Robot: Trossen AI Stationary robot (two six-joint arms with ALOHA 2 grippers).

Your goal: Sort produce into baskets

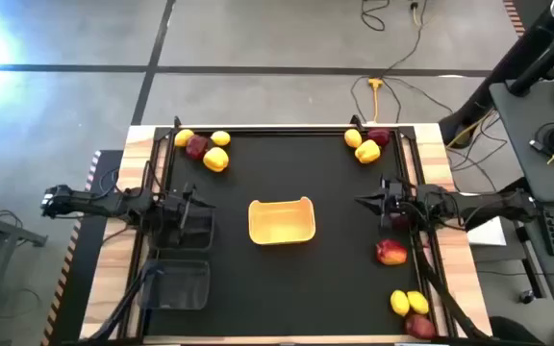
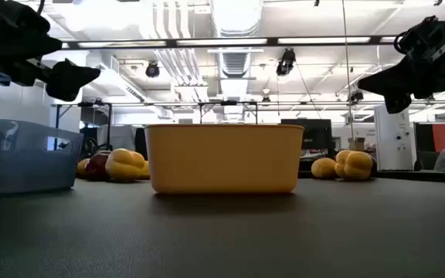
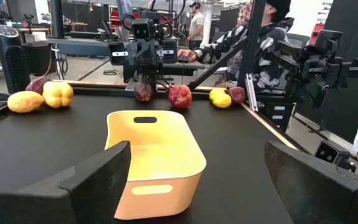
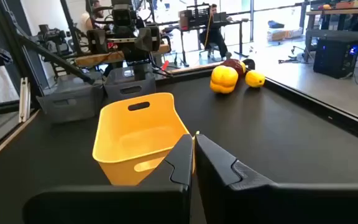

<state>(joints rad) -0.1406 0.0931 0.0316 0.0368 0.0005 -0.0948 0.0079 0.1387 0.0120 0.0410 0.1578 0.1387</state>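
The yellow-tan tray (image 1: 281, 221) stands on the black mat at the table's middle, and it also shows in the low view (image 2: 224, 158). My left gripper (image 1: 192, 207) is open and empty, above a dark see-through bin (image 1: 188, 228) left of the tray. Its fingers stand wide apart in the left wrist view (image 3: 191, 180). My right gripper (image 1: 368, 202) is shut and empty, right of the tray, pointing at it (image 4: 193, 155). A second bin (image 1: 176, 285) stands near the front left. Lemons, yellow peppers and red fruits lie at the far left (image 1: 205, 149), far right (image 1: 368, 144) and near right (image 1: 409, 304).
A red fruit (image 1: 390, 252) lies right of the tray, and another (image 1: 399, 221) lies under my right arm. Black rails run along the mat's left and right sides. A person (image 3: 266, 37) sits beyond the table's right side. Bare mat lies in front of the tray.
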